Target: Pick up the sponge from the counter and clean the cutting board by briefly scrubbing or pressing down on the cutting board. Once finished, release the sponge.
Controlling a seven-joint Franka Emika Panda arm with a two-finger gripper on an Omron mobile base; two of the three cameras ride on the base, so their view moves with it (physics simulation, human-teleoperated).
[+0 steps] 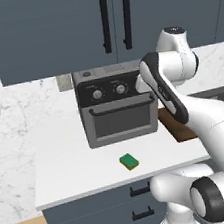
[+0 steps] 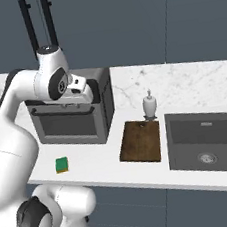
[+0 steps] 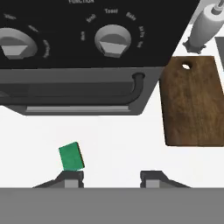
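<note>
In front of the toaster oven (image 1: 117, 108), the sponge (image 1: 129, 161) is lying free on the worktop (image 1: 65, 161). The pincer (image 3: 111, 177) is hanging clenched and empty above it. Being probably light and squashy, it is best pinched across its short sides.

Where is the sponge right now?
The sponge lies flat on the counter near its front edge, in front of the toaster oven and left of the cutting board.

Green-topped sponge (image 1: 129, 161) flat on white counter (image 1: 71, 170); dark wooden cutting board (image 2: 140, 141) lies flat, well apart.
</note>
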